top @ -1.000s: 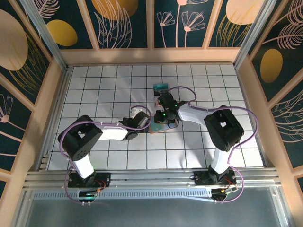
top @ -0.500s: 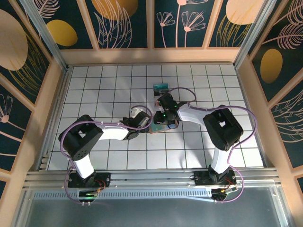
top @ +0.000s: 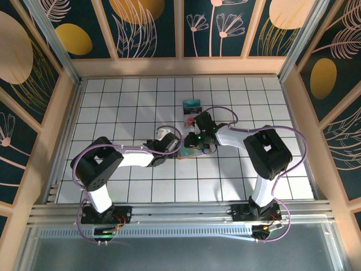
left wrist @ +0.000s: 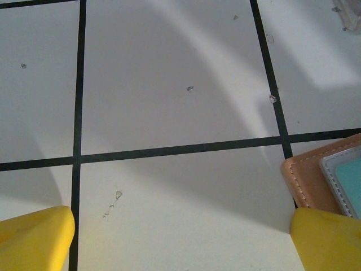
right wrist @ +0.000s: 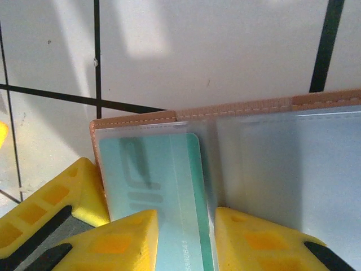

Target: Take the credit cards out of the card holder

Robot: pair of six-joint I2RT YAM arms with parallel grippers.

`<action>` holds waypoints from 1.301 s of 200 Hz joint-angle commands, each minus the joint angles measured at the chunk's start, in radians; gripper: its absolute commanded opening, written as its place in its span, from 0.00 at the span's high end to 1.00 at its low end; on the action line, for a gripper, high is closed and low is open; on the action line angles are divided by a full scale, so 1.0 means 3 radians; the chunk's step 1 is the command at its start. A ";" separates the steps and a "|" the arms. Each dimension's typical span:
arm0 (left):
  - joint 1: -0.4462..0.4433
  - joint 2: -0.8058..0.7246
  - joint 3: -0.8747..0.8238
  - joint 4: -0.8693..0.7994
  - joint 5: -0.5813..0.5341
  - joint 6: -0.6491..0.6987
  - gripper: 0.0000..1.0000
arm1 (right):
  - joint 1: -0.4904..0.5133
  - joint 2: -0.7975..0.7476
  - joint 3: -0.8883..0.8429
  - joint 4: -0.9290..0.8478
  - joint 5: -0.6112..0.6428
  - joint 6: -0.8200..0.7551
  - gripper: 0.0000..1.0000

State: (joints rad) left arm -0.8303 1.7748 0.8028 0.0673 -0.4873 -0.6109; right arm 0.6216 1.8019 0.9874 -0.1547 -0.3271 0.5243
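The tan card holder [right wrist: 237, 108] lies open on the tiles, blue-grey inner face up, with a teal credit card [right wrist: 149, 169] in its left clear pocket. My right gripper [right wrist: 186, 243] is partly open. Its yellow fingers [right wrist: 127, 240] rest on the holder with a strip of that card showing between them. My left gripper [left wrist: 180, 243] is wide open. Its right finger [left wrist: 327, 240] sits at the holder's corner [left wrist: 316, 178]. From above, only the right gripper is over the holder [top: 182, 153]; the left is beside its left edge. A clear plastic tray with teal and pink contents stands on the tiles behind.
White tiled floor [top: 124, 107] with black grid lines, bounded by wooden walls [top: 180, 66] on three sides. The clear tray stands just behind the right wrist. Purple cables loop over both arms.
My right wrist has shifted slightly to the right, uncovering the pink contents of the tray behind it. The left arm and the holder have stayed put.
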 commanded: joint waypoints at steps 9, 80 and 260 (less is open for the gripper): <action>0.0012 0.0128 0.0039 -0.0147 -0.0123 0.0027 0.01 | -0.0012 -0.0145 -0.0124 0.0172 -0.0307 0.0105 0.69; 0.0013 0.0129 0.0035 -0.0178 -0.0150 0.0031 0.01 | -0.0073 -0.0313 -0.0302 0.0414 -0.0488 0.0200 0.70; 0.0013 0.0142 0.0050 -0.0188 -0.0107 0.0047 0.01 | -0.0180 -0.0257 -0.0630 0.1241 -0.0929 0.0587 0.75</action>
State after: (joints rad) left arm -0.8326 1.7813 0.8150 0.0547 -0.5060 -0.6071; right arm 0.5636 1.7321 0.8070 0.1200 -0.5446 0.6724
